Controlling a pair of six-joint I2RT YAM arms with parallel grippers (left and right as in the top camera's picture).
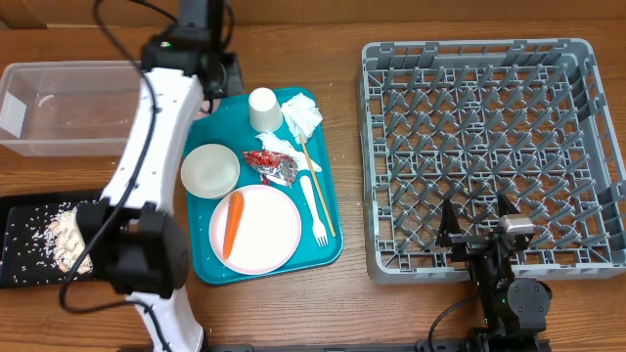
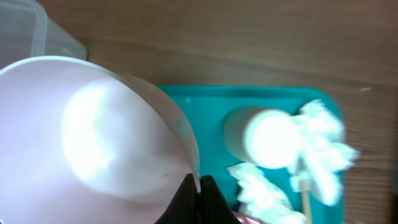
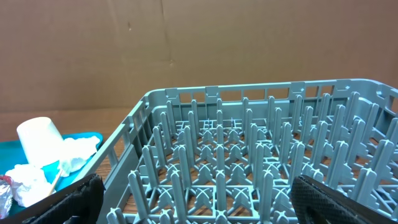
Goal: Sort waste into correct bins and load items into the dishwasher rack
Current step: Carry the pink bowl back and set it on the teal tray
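On teal tray [image 1: 326, 256], one plate [image 1: 269, 230], one carrot [image 1: 233, 223], one bowl [image 1: 209, 170], perhaps two napkins [image 1: 299, 115]

The wooden table [image 1: 342, 303] carries four items directly on its surface. Left side: a clear plastic tub [image 1: 68, 117] at the far edge and a flat black tray [image 1: 20, 244] nearer the front. Centre: a teal serving tray [image 1: 313, 256]. Right side: a grey dishwasher rack [image 1: 469, 46], apart from the teal tray.
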